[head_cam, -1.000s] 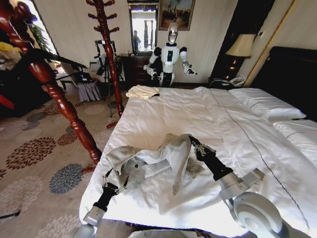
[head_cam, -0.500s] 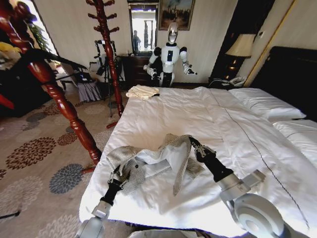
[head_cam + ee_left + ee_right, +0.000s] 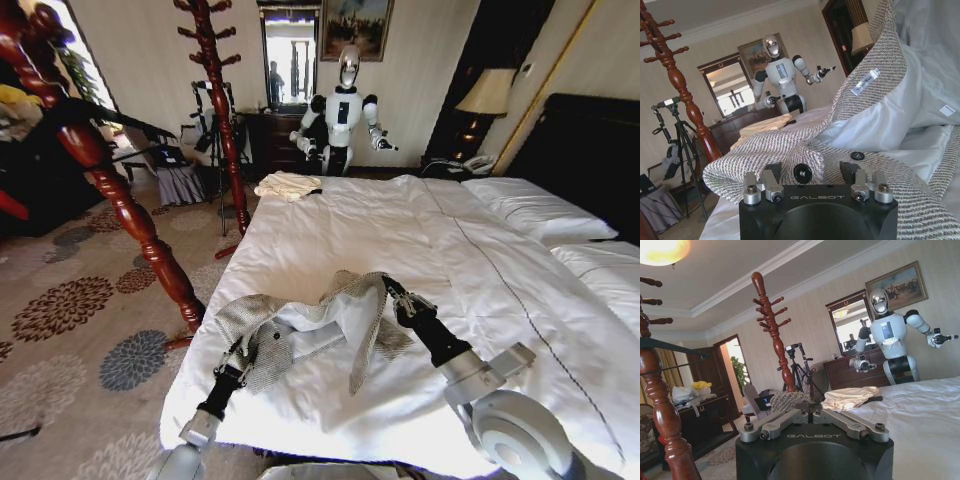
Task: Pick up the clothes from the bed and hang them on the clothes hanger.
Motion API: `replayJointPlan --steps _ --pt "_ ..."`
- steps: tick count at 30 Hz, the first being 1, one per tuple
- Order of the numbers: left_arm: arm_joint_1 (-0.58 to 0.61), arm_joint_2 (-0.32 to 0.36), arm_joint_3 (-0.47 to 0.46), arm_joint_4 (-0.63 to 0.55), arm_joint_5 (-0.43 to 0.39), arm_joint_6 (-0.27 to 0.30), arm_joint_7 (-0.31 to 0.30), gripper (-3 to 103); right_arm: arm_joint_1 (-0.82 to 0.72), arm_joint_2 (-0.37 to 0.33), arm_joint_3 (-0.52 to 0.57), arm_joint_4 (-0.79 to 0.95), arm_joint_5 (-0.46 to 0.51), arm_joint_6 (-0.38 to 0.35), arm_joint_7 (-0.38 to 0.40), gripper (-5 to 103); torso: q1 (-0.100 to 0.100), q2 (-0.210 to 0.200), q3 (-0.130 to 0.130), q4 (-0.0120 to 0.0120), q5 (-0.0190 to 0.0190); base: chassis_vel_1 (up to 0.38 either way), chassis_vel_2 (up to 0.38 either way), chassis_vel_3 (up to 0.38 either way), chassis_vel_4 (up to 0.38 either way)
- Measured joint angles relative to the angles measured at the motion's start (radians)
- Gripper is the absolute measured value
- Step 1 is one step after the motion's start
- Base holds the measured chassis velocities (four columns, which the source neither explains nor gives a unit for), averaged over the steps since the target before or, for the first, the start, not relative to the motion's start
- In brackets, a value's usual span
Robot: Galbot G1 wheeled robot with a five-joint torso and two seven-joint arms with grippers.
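Note:
The grey-beige knitted jacket (the clothes) (image 3: 262, 318) lies crumpled on the white bed (image 3: 330, 225) near its front left corner, pale lining showing. My right gripper (image 3: 390, 287) is shut on the jacket's edge and holds that part raised off the duvet; in the right wrist view the gripper (image 3: 809, 412) has its fingers closed together beside knit fabric (image 3: 785, 401). My left gripper (image 3: 240, 352) is open at the jacket's near-left part; in the left wrist view the gripper (image 3: 810, 167) has its fingers apart against the knit (image 3: 790, 147). A slim black clothes hanger (image 3: 120, 122) hangs across the near wooden stand.
A reddish-brown coat stand (image 3: 120, 210) rises close to the bed's left corner, a second one (image 3: 222, 110) stands farther back. A cream folded cloth (image 3: 287, 184) lies at the bed's far corner. A white robot (image 3: 343, 110), tripod, lamp (image 3: 487, 95) and pillows (image 3: 535, 212) lie beyond.
My left gripper has stayed at the jacket's near-left part. The right gripper has stayed holding the raised edge.

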Motion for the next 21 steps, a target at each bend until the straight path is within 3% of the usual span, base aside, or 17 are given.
replayJointPlan --steps 1,3,5,6,9,13,15,16,21 --pt "-0.008 -0.003 0.002 0.004 -0.001 0.0 0.0 72 0.0 0.0 0.0 0.0 0.0 0.0 0.0 0 0.0 0.0 0.0 -0.0001 0.0 0.0 0.0 0.0 0.0" --pt "-0.014 -0.004 0.003 0.005 -0.004 0.0 0.0 61 -0.001 0.0 0.001 0.0 0.0 0.0 0.0 0 0.0 0.0 0.0 0.0 0.0 0.0 0.0 0.0 0.0" --pt "-0.014 -0.004 0.003 0.005 -0.006 0.0 0.0 61 -0.001 0.0 0.002 -0.001 0.0 0.0 0.0 0 0.0 0.0 0.0 -0.0001 0.0 0.0 0.0 0.0 0.0" --pt "-0.015 -0.003 0.003 0.005 -0.009 0.0 0.002 51 -0.001 0.0 0.002 -0.001 0.0 0.001 0.0 0 0.0 0.0 0.0 0.0 0.0 0.0 0.0 0.0 0.0" --pt "-0.015 0.0 0.001 0.005 -0.012 0.0 0.004 45 -0.001 0.001 0.003 -0.001 0.001 0.002 0.0 0 0.0 0.0 0.0 0.0 0.0 0.0 0.0 0.0 0.0" --pt "-0.016 0.001 -0.002 0.005 -0.022 0.0 0.01 24 -0.001 0.003 0.001 -0.001 0.001 0.003 0.0 0 0.0 0.0 0.0 0.0 0.0 0.0 0.0 0.0 0.0" --pt "-0.017 0.001 -0.002 0.004 -0.024 0.0 0.011 24 -0.001 0.003 0.001 -0.001 0.0 0.003 0.0 0 0.0 0.0 0.0 0.0 0.0 0.0 0.0 0.0 0.0" --pt "-0.016 0.001 -0.004 0.001 -0.029 0.001 0.014 13 -0.001 0.004 0.001 -0.001 0.0 0.003 0.0 0 0.0 0.0 0.0 0.0 0.0 0.0 0.0 0.0 0.0" --pt "-0.014 0.008 -0.017 -0.021 -0.062 0.001 0.019 6 -0.002 0.003 0.006 -0.001 -0.001 0.006 0.0 0 0.0 0.0 0.0 0.0 0.0 0.0 0.0 0.0 0.0"
